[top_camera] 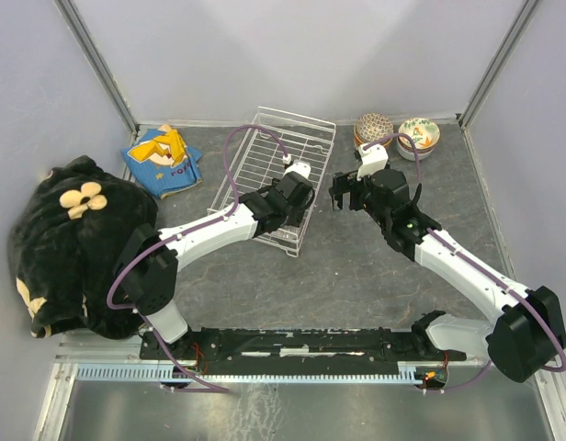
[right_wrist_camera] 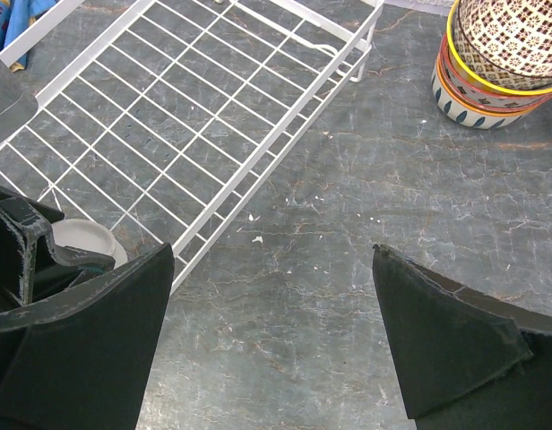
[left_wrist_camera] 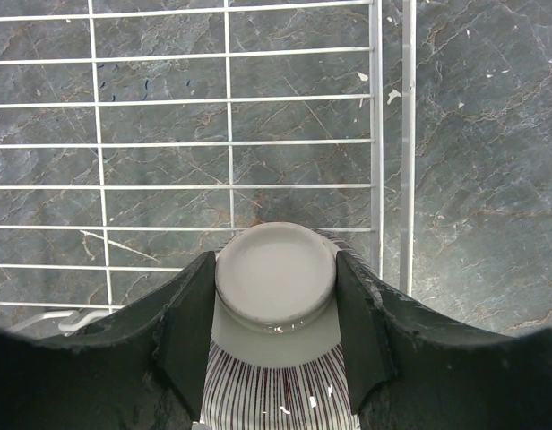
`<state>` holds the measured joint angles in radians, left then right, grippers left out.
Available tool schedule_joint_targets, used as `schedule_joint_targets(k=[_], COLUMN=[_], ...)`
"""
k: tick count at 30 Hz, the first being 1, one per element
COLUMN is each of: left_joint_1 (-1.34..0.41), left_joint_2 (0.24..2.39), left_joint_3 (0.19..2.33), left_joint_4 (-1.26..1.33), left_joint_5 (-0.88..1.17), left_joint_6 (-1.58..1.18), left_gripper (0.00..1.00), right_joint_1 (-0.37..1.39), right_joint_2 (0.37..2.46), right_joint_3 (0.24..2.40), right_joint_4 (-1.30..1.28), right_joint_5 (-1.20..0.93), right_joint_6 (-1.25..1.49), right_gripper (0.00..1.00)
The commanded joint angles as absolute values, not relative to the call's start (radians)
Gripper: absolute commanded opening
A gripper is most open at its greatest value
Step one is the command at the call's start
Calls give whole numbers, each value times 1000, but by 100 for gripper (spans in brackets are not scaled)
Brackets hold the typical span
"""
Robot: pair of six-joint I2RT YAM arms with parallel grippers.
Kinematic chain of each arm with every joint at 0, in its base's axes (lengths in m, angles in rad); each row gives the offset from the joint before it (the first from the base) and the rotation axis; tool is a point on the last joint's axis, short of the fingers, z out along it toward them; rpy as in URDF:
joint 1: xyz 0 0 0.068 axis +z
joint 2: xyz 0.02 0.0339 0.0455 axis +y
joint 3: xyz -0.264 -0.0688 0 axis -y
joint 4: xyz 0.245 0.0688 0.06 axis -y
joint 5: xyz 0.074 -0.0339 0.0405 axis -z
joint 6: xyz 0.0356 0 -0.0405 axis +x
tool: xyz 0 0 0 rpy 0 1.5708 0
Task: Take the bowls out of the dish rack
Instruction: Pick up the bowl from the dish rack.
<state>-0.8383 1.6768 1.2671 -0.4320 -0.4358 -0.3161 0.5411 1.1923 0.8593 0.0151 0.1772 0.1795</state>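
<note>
The white wire dish rack (top_camera: 265, 152) lies at the back middle of the table. My left gripper (top_camera: 294, 204) is inside it by its near right corner. In the left wrist view the gripper (left_wrist_camera: 276, 269) is shut on the foot of an upside-down striped bowl (left_wrist_camera: 276, 358) over the rack's grid (left_wrist_camera: 168, 143). My right gripper (top_camera: 343, 193) is open and empty above the table, just right of the rack (right_wrist_camera: 168, 116). The right wrist view shows this gripper (right_wrist_camera: 272, 249) and the held bowl's foot (right_wrist_camera: 83, 240). Stacked bowls (top_camera: 373, 129) stand at the back right.
A second bowl stack (top_camera: 418, 136) stands beside the first; one stack shows in the right wrist view (right_wrist_camera: 495, 63). A black plush toy (top_camera: 76, 239) fills the left side. A blue and yellow cloth book (top_camera: 164, 158) lies left of the rack. Walls close the back and sides.
</note>
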Motion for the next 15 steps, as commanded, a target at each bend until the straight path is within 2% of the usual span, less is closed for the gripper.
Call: schedule_joint_targets(k=[1,15], left_joint_1=[-836,-835], left_joint_2=[1673,1663], left_joint_3=[1312,1312], left_joint_4=[-434,-417], left_joint_5=[-482,-503], left_joint_6=[-286,-300], left_gripper=[43,39], right_joint_1=[536,535], right_joint_2=[1186,1190], right_joint_3=[860,860], right_joint_4=[66,67], right_joint_5=[169,167], right_joint_6=[189,190], right_gripper=[100,100])
